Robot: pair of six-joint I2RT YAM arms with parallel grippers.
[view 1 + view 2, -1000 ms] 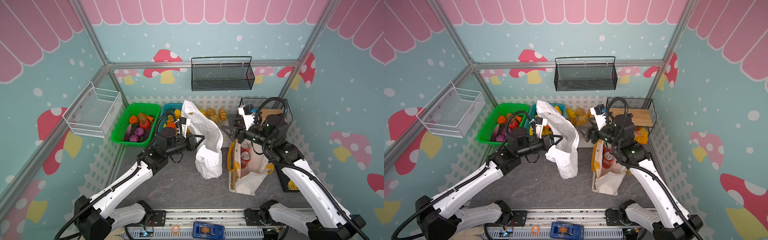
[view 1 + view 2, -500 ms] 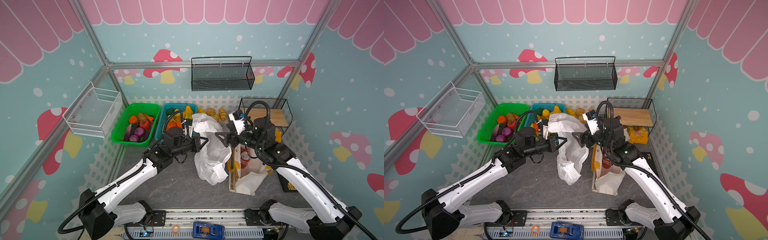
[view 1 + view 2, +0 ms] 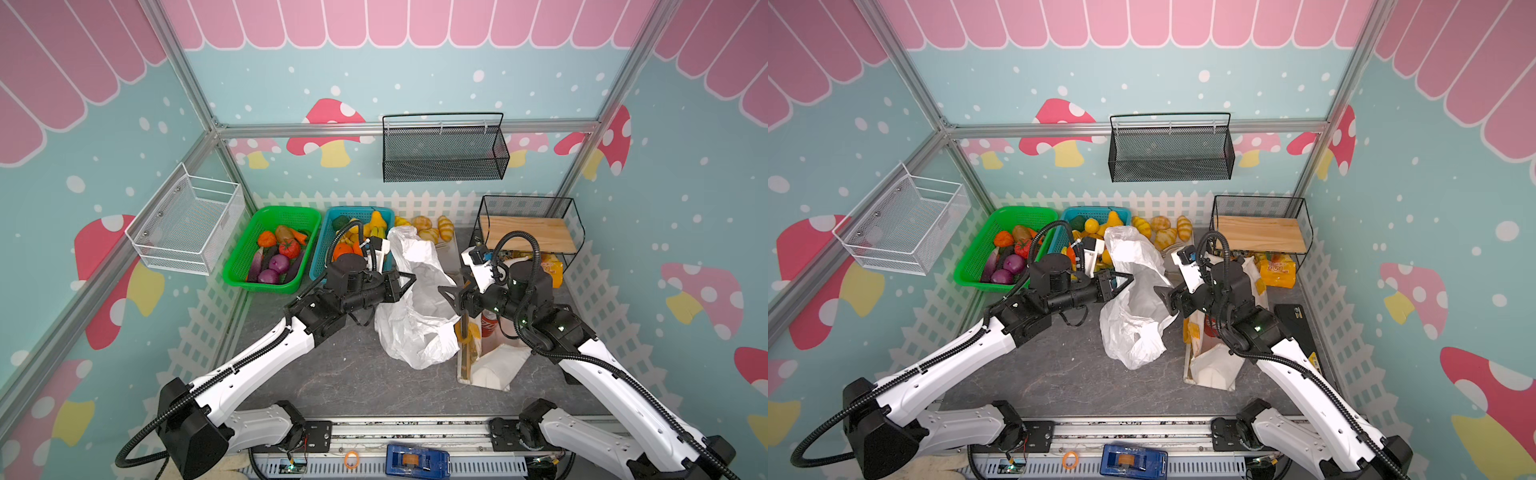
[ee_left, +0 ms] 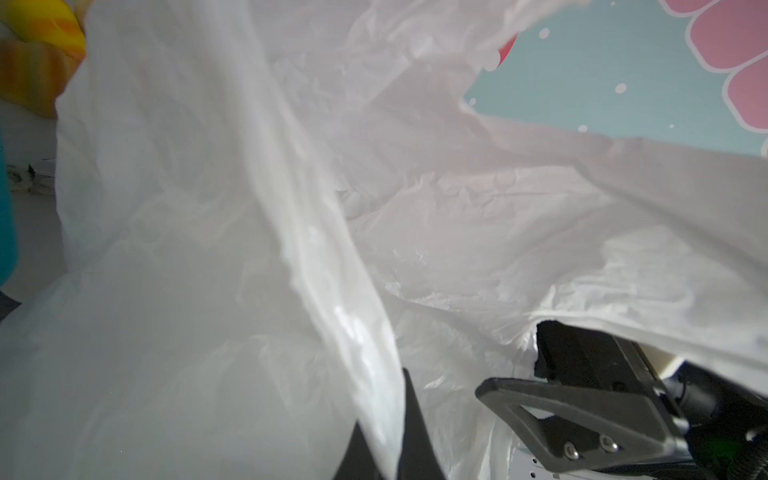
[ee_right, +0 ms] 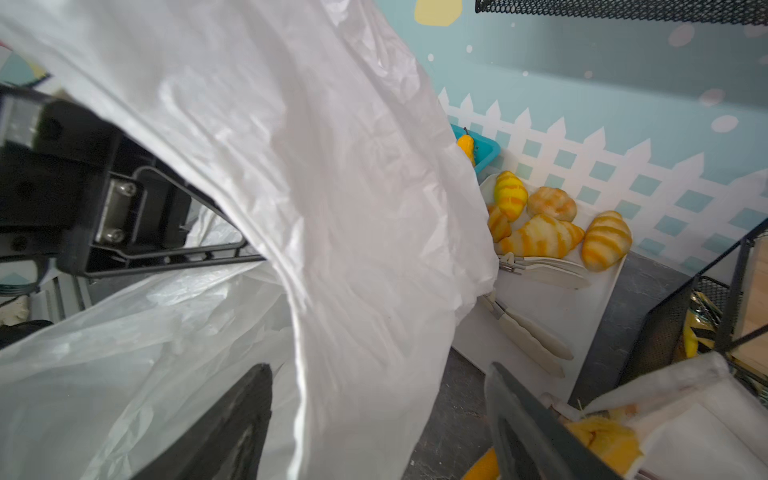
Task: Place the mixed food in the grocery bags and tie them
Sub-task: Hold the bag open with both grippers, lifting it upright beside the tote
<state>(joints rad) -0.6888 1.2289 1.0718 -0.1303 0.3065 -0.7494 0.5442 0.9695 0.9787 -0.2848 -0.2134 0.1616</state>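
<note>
The thin plastic bag (image 3: pixel 411 324), just beside the tote (image 3: pixel 498 365), looks light, floppy and slippery, so grab its top edge: left fingers (image 4: pixel 417 453) pinch it tight, right fingers (image 5: pixel 232 424) gape wide around it.

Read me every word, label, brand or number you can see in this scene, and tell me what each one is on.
Nothing here can be read for certain.
Red print on the yellow packet under the wire shelf: too blurred to read.
White script on the red soda can in the tote: mostly hidden, unreadable.
Yellow label on the black box: too small to read.
</note>
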